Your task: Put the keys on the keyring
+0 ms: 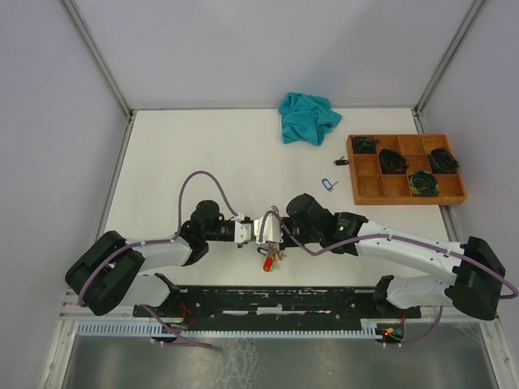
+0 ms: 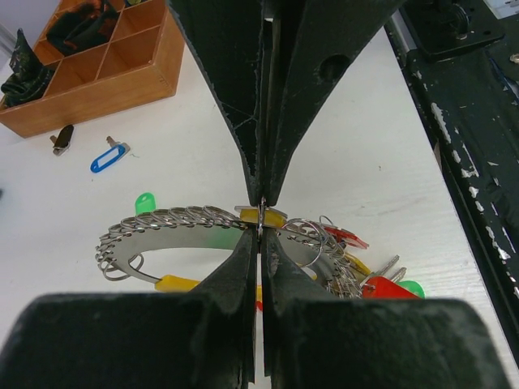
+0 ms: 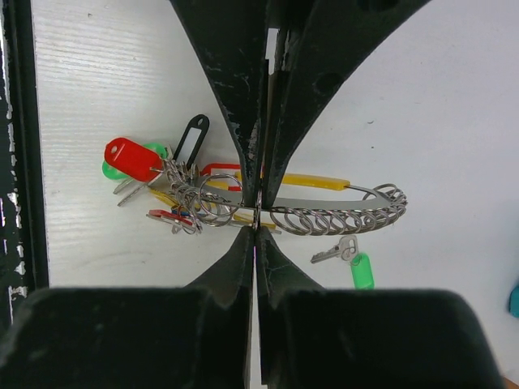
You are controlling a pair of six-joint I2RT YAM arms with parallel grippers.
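In the top view our two grippers meet tip to tip over the 6 o'clock half of the table (image 1: 203,154). The left gripper (image 1: 246,233) comes in from 9 o'clock and the right gripper (image 1: 266,231) from 3 o'clock. Both pairs of jaws are closed. Each wrist view shows them pinching the wire of the keyring (image 3: 340,217), so it is held between the two grippers. We cannot tell whether it touches the table.

The keyring carries a long row of small split loops. In the right wrist view most keys (image 3: 174,198) sit in one bunch at 9 o'clock from the fingertips. In this bunch we see a red tag (image 3: 130,158) and a black tag (image 3: 189,142). A yellow tag (image 3: 316,181) lies just beside the wire at 2 o'clock. A green-tag key (image 3: 357,263) lies at 4 o'clock, just outside the wire. We cannot tell whether it hangs on the keyring.

In the top view a blue-tag key (image 1: 328,183) lies apart on the table, at 2 o'clock from the grippers. A small black key (image 1: 340,161) lies a little farther in the same direction. Just beside them, at 3 o'clock, stands the wooden tray (image 1: 369,186) with dark things in some compartments. A teal cloth (image 1: 308,117) lies crumpled at 12 o'clock, near the far edge.
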